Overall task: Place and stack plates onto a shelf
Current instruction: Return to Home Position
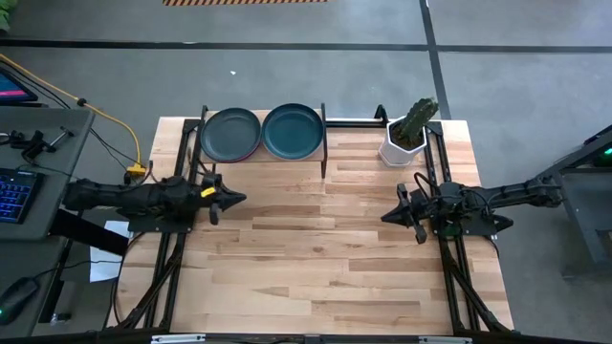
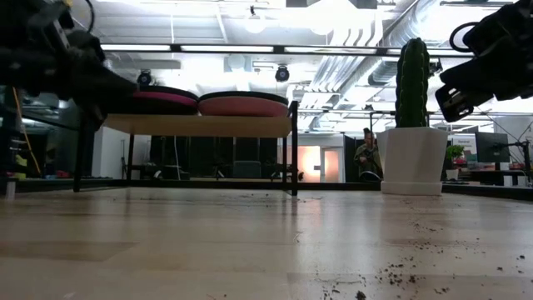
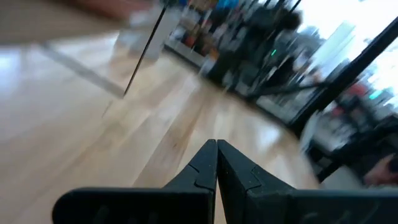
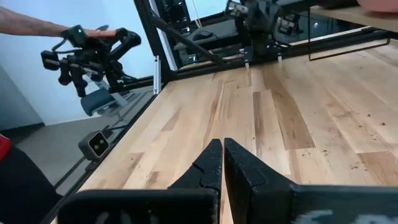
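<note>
The shelf (image 2: 200, 125) stands at the table's far edge and carries two stacks of plates. In the high view the left stack (image 1: 230, 134) shows a dark grey-green plate on top with a magenta rim below it. The right stack (image 1: 292, 131) is topped by a dark teal plate. In the low view, magenta (image 2: 165, 97) and pink (image 2: 243, 106) plates lie under the dark ones. My left gripper (image 1: 234, 199) hovers shut over the table's left part, clear of the shelf. My right gripper (image 1: 387, 216) hovers shut over the right part.
A white hexagonal pot with a cactus (image 1: 409, 134) stands at the far right corner, beside the shelf. Bare planked tabletop (image 1: 316, 258) lies between and in front of the arms. In the right wrist view a person's arm (image 4: 25, 23) holds a black device (image 4: 87, 50) beyond the table's edge.
</note>
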